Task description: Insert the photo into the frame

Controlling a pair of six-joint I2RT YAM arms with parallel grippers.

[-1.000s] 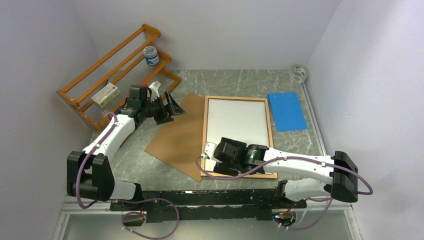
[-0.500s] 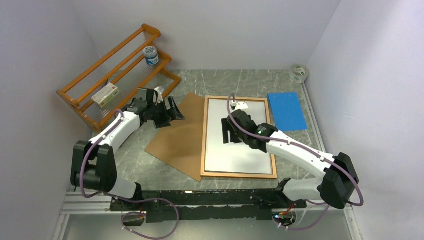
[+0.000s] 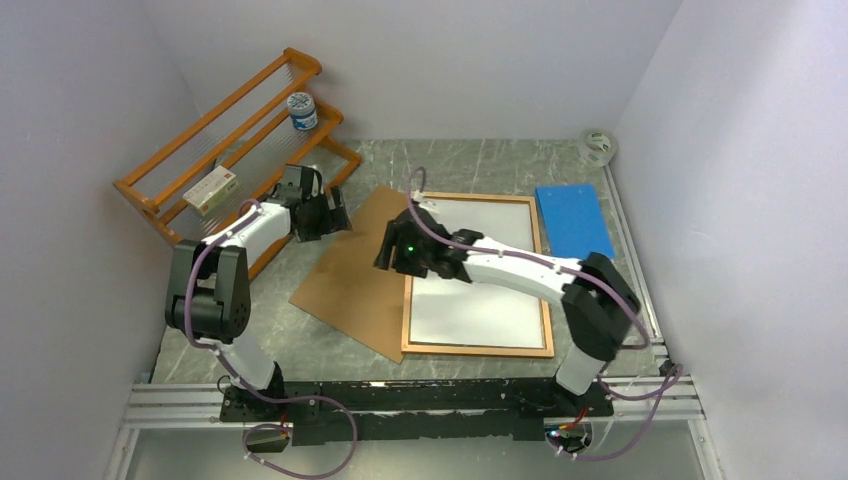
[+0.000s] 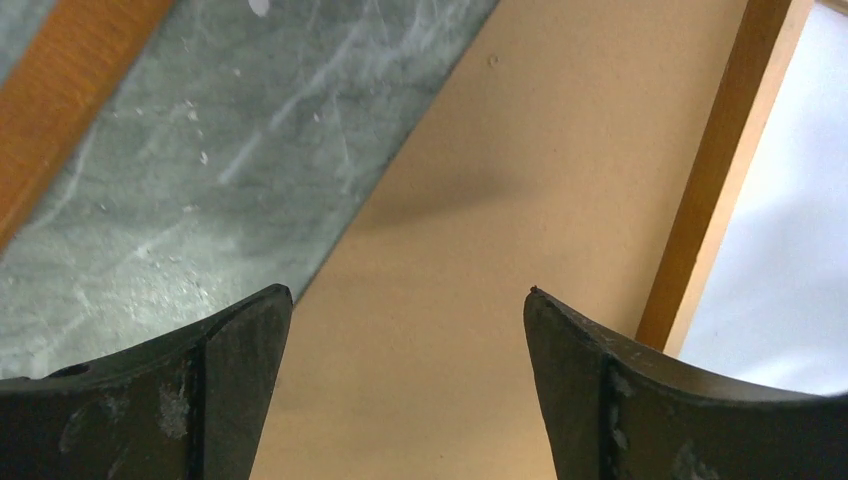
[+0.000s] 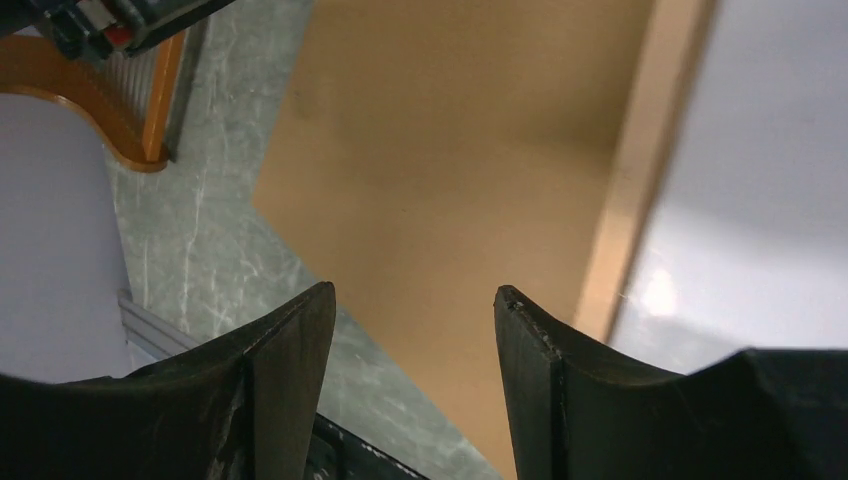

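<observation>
My right gripper (image 3: 392,250) hangs part-open with nothing between its fingers, over the brown backing board (image 3: 350,285). The left rail of the frame (image 3: 478,351) runs just beside it on one side, and bare worktop (image 3: 480,160) lies on the other. Past that rail from the gripper, the photo (image 3: 485,305) lies flat inside the frame, plain white side up. My left gripper (image 3: 335,212) stands wide and empty over the board's far corner, close to the orange rack (image 3: 215,110), where a box label is too small to read.
</observation>
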